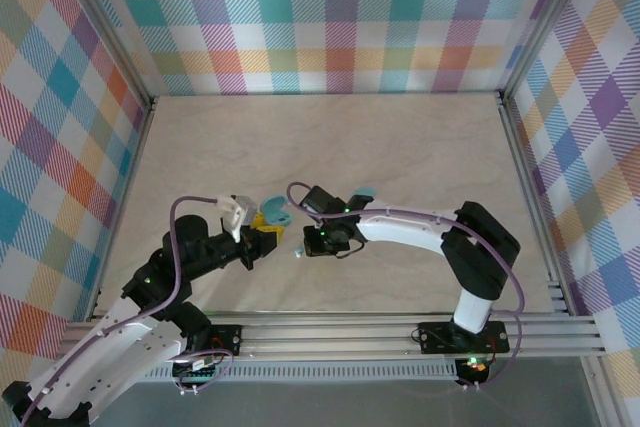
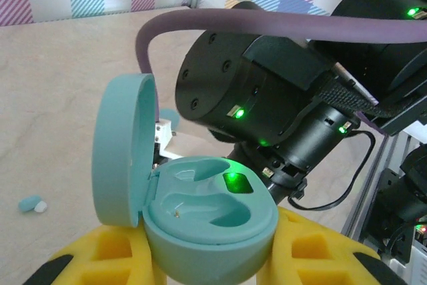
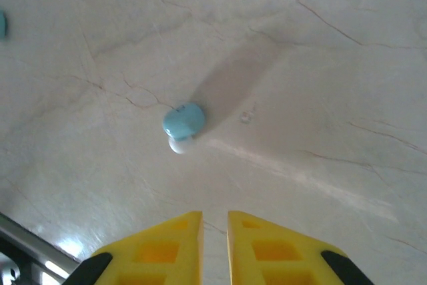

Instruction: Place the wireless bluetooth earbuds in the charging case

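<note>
The light blue charging case [image 2: 210, 215] stands open between my left gripper's [image 2: 210, 251] yellow fingers [image 2: 313, 245], which are shut on its base. Its lid [image 2: 123, 151] is swung up to the left. Both sockets are empty and a green light glows on the deck. In the top view the case [image 1: 276, 213] sits at the left gripper [image 1: 262, 235]. One earbud [image 3: 183, 121], pale blue with a white tip, lies on the table ahead of my right gripper [image 3: 215, 215]. That gripper's jaws are nearly together and hold nothing. The same earbud [image 2: 30, 203] lies on the table right of the case.
The right arm's black wrist [image 2: 253, 91] and its purple cable [image 2: 267, 25] are close to the right of the open case. Another light blue piece [image 1: 363, 192] lies behind the right arm. A blue edge [image 3: 2, 23] shows at the far left. Plaid walls and a metal frame [image 1: 400, 332] ring the table.
</note>
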`<action>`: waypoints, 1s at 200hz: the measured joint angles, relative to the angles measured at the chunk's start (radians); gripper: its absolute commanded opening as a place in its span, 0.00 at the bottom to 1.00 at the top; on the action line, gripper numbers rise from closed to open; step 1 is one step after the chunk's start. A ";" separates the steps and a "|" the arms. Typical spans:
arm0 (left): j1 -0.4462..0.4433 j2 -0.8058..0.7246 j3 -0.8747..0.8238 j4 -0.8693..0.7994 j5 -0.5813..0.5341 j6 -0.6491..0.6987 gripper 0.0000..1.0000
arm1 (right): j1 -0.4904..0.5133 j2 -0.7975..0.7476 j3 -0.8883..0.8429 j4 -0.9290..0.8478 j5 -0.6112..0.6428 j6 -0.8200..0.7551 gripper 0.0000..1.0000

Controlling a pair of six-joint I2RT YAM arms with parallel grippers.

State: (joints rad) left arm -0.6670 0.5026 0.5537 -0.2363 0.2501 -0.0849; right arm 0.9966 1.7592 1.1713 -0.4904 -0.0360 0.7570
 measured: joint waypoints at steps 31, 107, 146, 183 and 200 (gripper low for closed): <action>0.000 -0.032 0.000 -0.011 -0.010 0.001 0.00 | 0.036 0.042 0.055 -0.007 0.051 0.048 0.24; 0.000 -0.108 0.005 -0.135 -0.062 0.050 0.00 | 0.063 0.146 0.089 -0.005 0.081 0.119 0.40; 0.000 -0.159 0.010 -0.185 -0.080 0.073 0.00 | 0.063 0.170 0.111 -0.005 0.082 0.126 0.40; 0.000 -0.196 0.012 -0.218 -0.089 0.083 0.00 | 0.064 0.196 0.148 -0.004 0.089 0.126 0.40; 0.000 -0.211 0.012 -0.230 -0.095 0.084 0.00 | 0.063 0.218 0.169 -0.005 0.088 0.126 0.40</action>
State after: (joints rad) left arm -0.6670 0.2920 0.5655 -0.4660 0.1555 -0.0013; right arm 1.0599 1.9770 1.3399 -0.4950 0.0521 0.8825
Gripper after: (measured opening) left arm 0.285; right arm 0.399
